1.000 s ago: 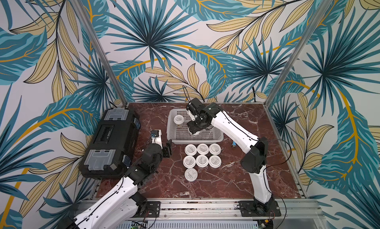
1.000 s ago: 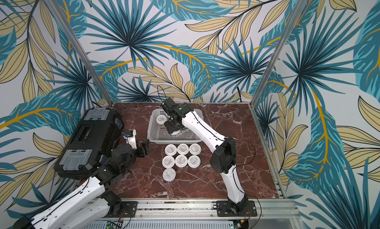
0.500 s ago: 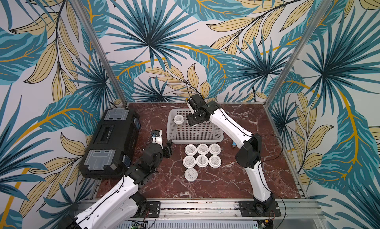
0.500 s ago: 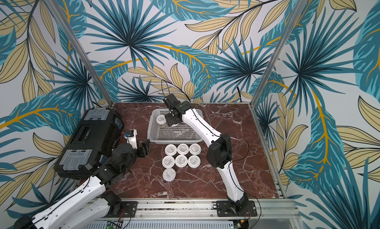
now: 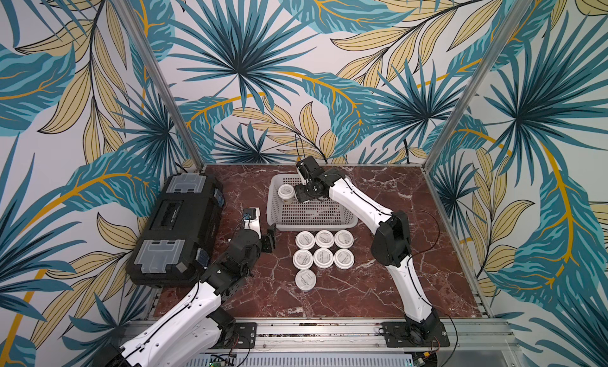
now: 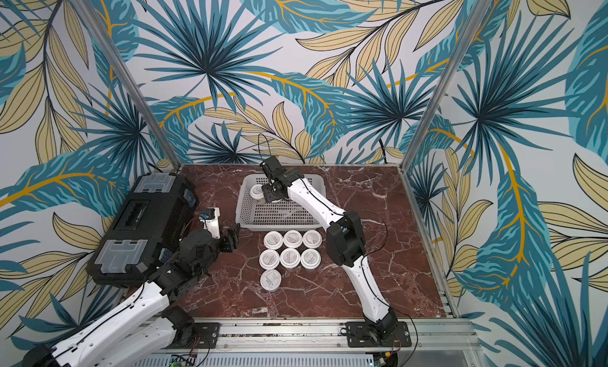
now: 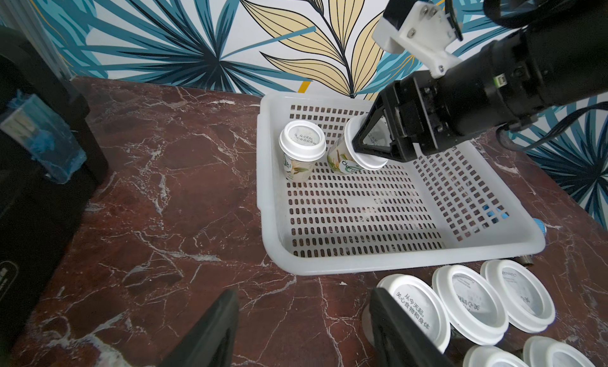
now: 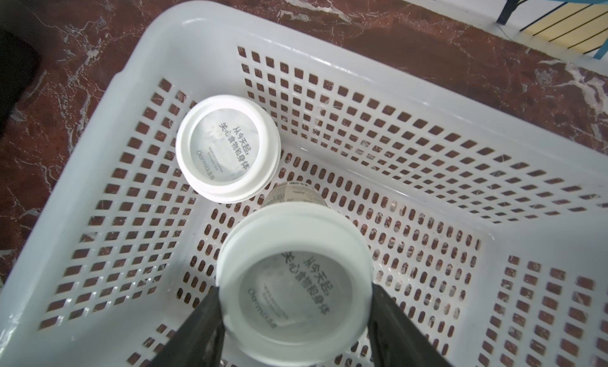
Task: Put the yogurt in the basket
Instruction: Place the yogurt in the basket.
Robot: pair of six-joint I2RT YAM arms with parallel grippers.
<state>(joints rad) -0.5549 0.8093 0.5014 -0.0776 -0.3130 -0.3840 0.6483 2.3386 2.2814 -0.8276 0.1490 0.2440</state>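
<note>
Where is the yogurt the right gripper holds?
Left wrist view: the held yogurt hangs tilted in the right gripper, in the far-left corner of the basket, beside the upright yogurt.

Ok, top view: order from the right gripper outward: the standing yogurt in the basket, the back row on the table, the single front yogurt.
1. Standing yogurt, in the basket beside the right gripper.
2. Back row, just outside the basket.
3. Single front yogurt, farthest forward.

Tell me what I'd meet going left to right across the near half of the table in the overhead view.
Black plastic toolbox with clear lid compartments → left gripper → cluster of seven white-lidded round yogurt jars → black elbow joint of the right arm. The white perforated basket overlaps the jars sideways, so it is left out.
</note>
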